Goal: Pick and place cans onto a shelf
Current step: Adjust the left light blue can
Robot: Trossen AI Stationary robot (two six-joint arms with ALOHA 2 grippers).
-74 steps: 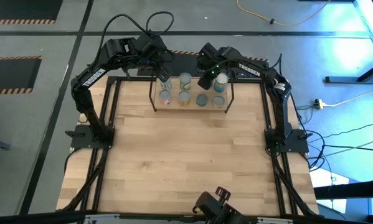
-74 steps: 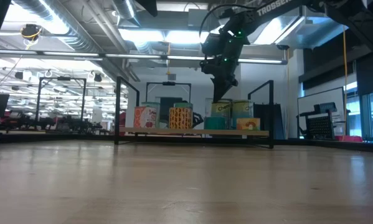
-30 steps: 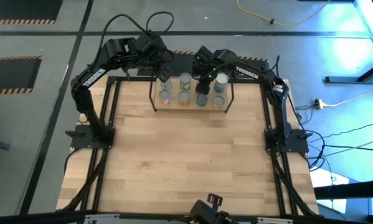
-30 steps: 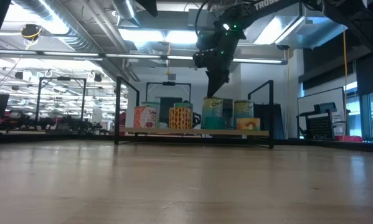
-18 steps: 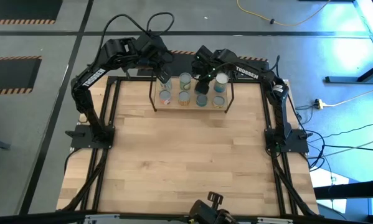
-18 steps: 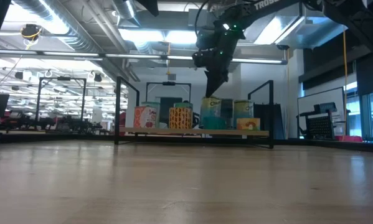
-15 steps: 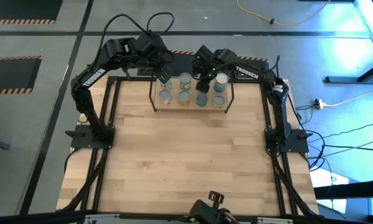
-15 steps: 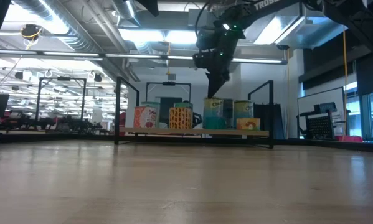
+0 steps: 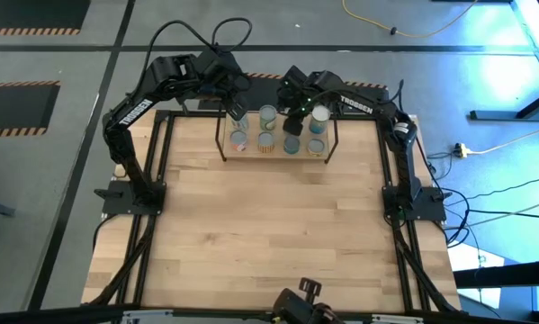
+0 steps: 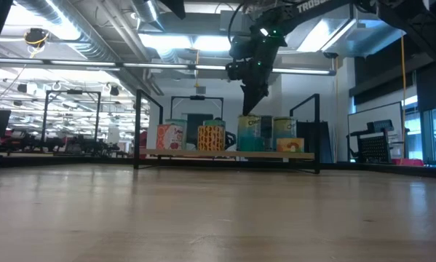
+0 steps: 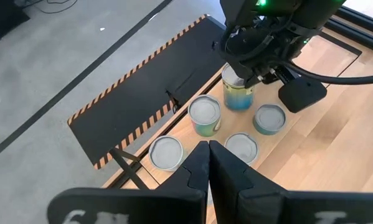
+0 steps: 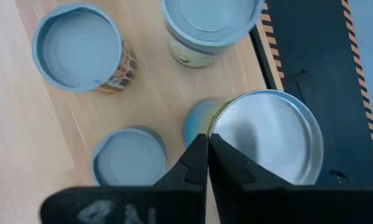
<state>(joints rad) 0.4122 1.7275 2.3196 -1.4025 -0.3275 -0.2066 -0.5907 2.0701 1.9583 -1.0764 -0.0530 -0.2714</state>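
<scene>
The shelf (image 9: 251, 153) stands at the table's far edge, with several cans upright on its wooden board (image 10: 225, 153). My right gripper (image 9: 295, 117) is shut and points down over the far row, its tips (image 10: 252, 110) at the top of a green-blue can (image 10: 248, 133) with a silver lid (image 12: 267, 137). My left gripper (image 9: 237, 114) is shut and empty, above the shelf's far left end. Its wrist view (image 11: 208, 146) looks down on several cans and on the right arm. My right gripper's shut fingertips come from above, pointing down, and meet the green-blue can at the edge of its top rim (image 12: 212, 127). Nothing is between the fingers. The can stands upright on the shelf board, among the other cans.
Other cans stand close around: an orange-patterned one (image 12: 80, 50), a whitish one (image 12: 208, 25) and a low blue one (image 12: 129, 158). The shelf's black wire side loops (image 10: 139, 127) rise at both ends. A striped black mat (image 11: 142, 99) lies behind the shelf. The wide wooden tabletop (image 9: 269, 234) lies nearer.
The green-blue can at my right gripper's tips has shifted a little to the left on the shelf board. The left gripper has kept its place and the right has moved a little to the left; both have stayed shut.
</scene>
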